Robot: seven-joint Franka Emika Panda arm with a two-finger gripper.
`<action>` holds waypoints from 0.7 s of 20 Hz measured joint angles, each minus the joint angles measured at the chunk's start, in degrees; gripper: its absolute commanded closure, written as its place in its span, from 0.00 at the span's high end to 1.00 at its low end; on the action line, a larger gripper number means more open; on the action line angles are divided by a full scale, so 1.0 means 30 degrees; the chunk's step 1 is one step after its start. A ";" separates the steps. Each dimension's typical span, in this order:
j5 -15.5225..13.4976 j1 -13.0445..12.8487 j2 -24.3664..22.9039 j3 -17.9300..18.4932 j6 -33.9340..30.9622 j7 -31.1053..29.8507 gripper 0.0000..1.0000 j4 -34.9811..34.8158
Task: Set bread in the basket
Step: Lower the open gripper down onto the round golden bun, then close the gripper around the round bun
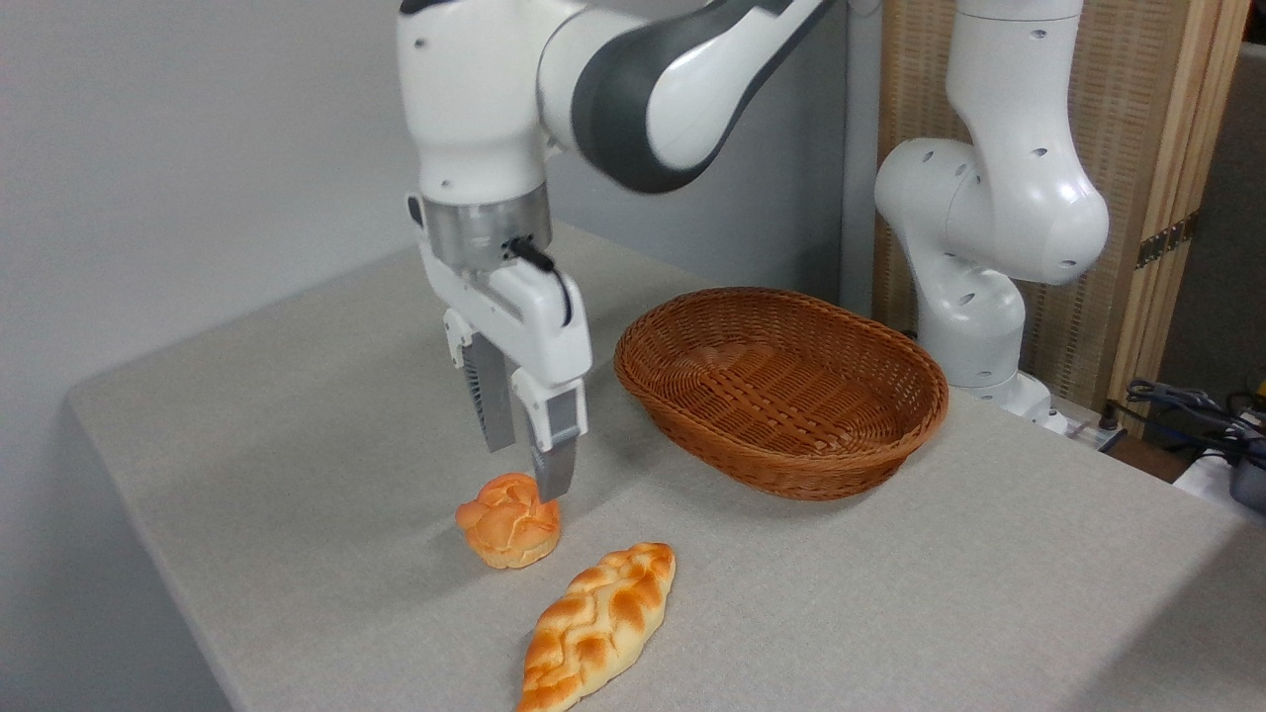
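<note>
The bread (508, 520), a small round golden-orange bun with a knotted top, sits on the grey table. My gripper (526, 469) hangs just above it, pointing down, fingers open with nothing between them. The nearer fingertip (553, 482) overlaps the bun's upper right edge in the picture; the farther one ends a little above and behind the bun. The basket (781, 388), an oval brown wicker one, stands empty to the right of the gripper, further back on the table.
A long braided pointed loaf (597, 625) lies near the front, just right of the bun. The arm's white base (974, 326) stands behind the basket. The table's left edge (138, 554) runs well to the bun's left.
</note>
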 measured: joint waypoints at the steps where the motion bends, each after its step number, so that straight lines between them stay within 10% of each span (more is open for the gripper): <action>1: 0.0000 -0.0105 0.0266 -0.0128 0.0182 0.0000 1.00 -0.0070; 11: 0.0000 -0.0333 0.1369 -0.0233 0.0463 0.0001 0.86 -0.0122; 14: 0.0001 -0.0320 0.1469 -0.0223 0.0463 0.0002 0.46 -0.0141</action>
